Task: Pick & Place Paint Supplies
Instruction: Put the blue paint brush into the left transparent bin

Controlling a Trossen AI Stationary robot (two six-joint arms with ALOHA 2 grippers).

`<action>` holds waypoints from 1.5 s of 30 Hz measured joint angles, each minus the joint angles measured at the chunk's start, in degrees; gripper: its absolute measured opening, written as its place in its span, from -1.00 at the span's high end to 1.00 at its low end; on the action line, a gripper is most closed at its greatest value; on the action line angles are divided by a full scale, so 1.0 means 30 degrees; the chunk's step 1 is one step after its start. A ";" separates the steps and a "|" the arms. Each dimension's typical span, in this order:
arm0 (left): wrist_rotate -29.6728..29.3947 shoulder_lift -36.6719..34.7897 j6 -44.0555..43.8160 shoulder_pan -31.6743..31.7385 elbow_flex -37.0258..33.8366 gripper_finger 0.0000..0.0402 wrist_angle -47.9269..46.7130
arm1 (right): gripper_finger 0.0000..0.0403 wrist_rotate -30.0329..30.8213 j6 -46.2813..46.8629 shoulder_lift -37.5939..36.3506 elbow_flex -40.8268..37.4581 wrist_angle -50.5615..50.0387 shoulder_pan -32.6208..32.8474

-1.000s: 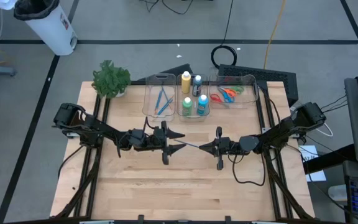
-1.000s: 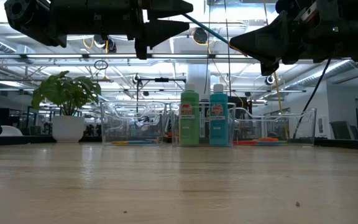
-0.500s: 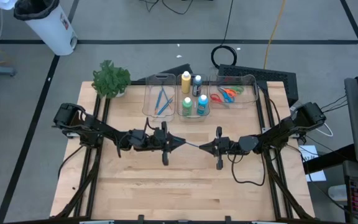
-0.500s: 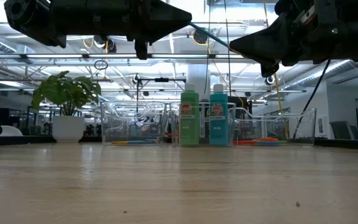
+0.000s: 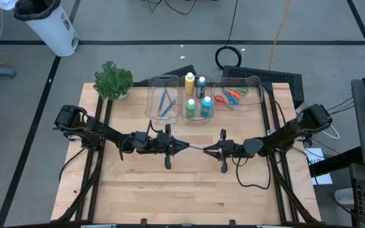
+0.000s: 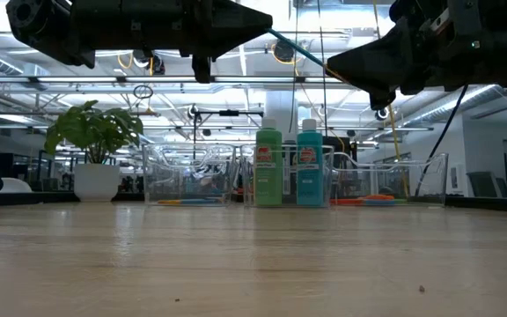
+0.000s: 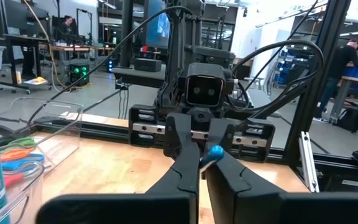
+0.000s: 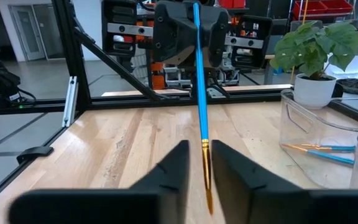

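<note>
While both arms meet above table centre, the left gripper (image 5: 184,147) is closed on the blue end of a paintbrush (image 5: 195,148), tip pointing to 3 o'clock. Right gripper (image 5: 206,150) faces it from 3 o'clock; its fingers (image 8: 173,167) stand slightly apart on either side of the brush's orange tip, and I can't tell whether they touch it. Brush hangs in the air between the two, well above the wooden table (image 5: 189,190). At 12 o'clock sit three clear bins (image 5: 160,104): left one holds two more brushes, middle one paint bottles (image 5: 191,109) (yellow, green, blue, dark), right one scissors (image 5: 231,95). Plant (image 5: 113,80) at 10 o'clock.
</note>
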 joint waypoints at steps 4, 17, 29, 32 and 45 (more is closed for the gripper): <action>0.0000 0.0000 -0.0031 0.0000 0.0000 0.89 0.0002 | 0.48 0.0030 0.0090 0.0000 0.0000 -0.0007 0.0007; 0.0015 0.0000 -0.0320 0.0000 0.0000 0.86 -0.0034 | -0.25 0.0133 0.0943 -0.3477 -0.1116 -0.2780 0.0000; 0.0022 0.0000 -0.0382 0.0000 -0.0007 0.85 -0.0166 | -0.20 0.0117 0.0657 -0.7845 -0.4511 -0.2797 0.0000; 0.0027 0.0000 -0.0328 0.0000 -0.0007 0.93 -0.0194 | -0.19 0.0117 0.0080 -0.8841 -0.5334 -0.2830 0.0000; 0.0029 0.0000 -0.0460 0.0000 -0.0007 0.94 -0.0298 | -0.18 0.0044 -0.1183 -1.4074 -0.7016 -0.4335 0.0036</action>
